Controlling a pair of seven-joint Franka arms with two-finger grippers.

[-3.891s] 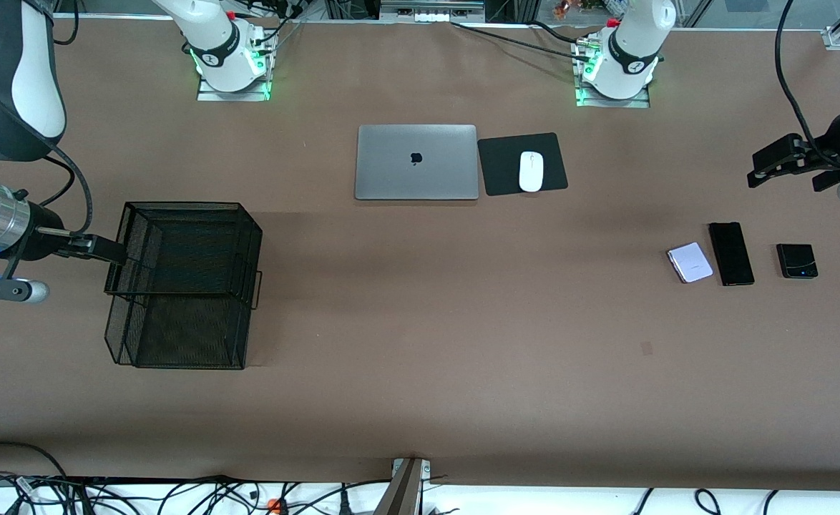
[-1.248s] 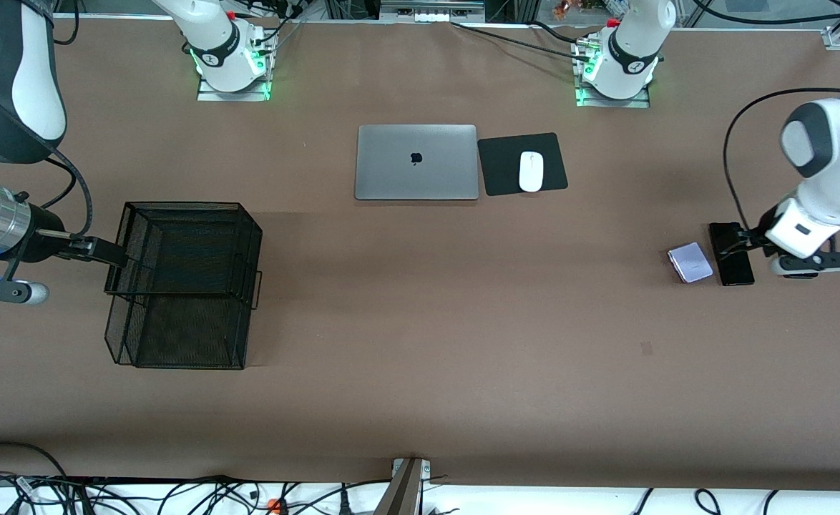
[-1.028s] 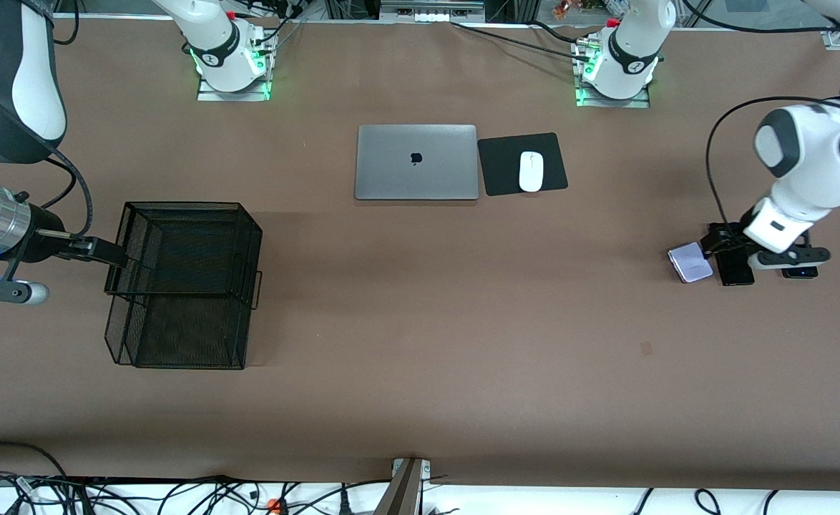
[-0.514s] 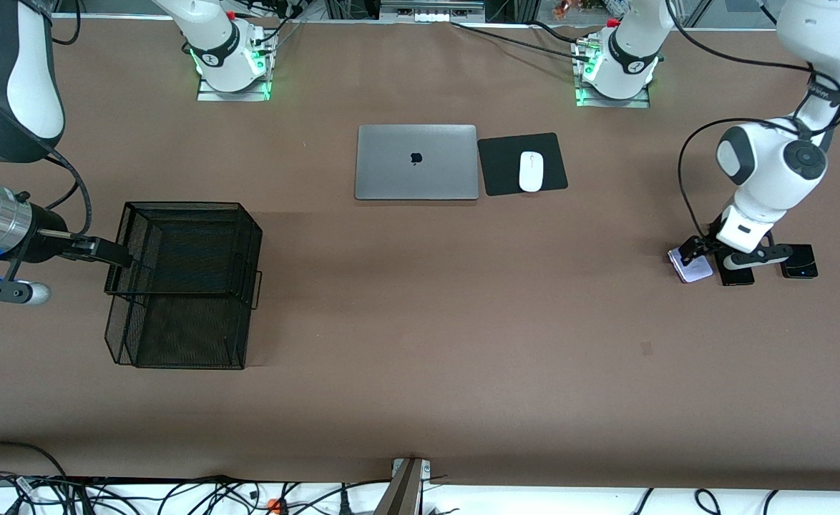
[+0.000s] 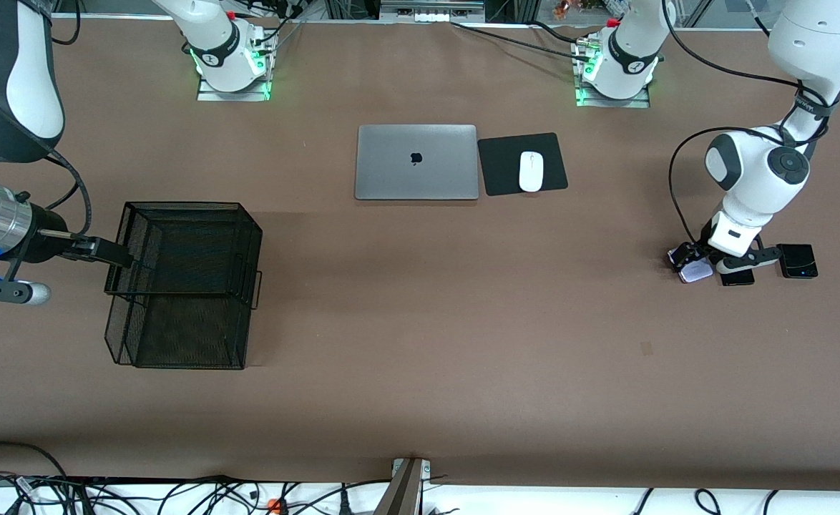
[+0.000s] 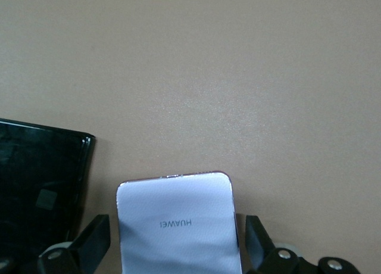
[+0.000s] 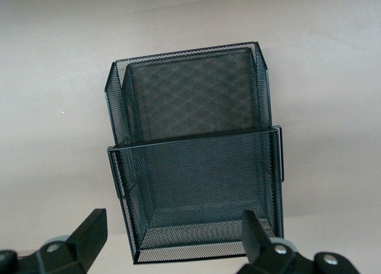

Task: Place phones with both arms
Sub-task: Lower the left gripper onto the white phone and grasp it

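The pale lavender phone [image 5: 697, 272] lies flat on the table at the left arm's end. My left gripper [image 5: 688, 256] is low over it and open. In the left wrist view the phone [image 6: 175, 220] lies between the two spread fingers [image 6: 95, 241], apart from both. The long black phone [image 5: 738, 278] lies beside it, mostly hidden under the left wrist, and one end of it [image 6: 41, 184] shows in the left wrist view. The small black phone [image 5: 797, 260] lies beside that. My right gripper [image 5: 101, 250] waits, open and empty, high above the black mesh basket [image 5: 184, 286].
The basket [image 7: 196, 155] is empty and stands at the right arm's end of the table. A closed grey laptop [image 5: 416, 162] and a white mouse [image 5: 531, 172] on a black pad [image 5: 502, 168] lie near the arms' bases.
My left arm has swung in from the table's end, passed over the two black phones and come down with its open gripper around the lavender phone. The right arm has not moved.
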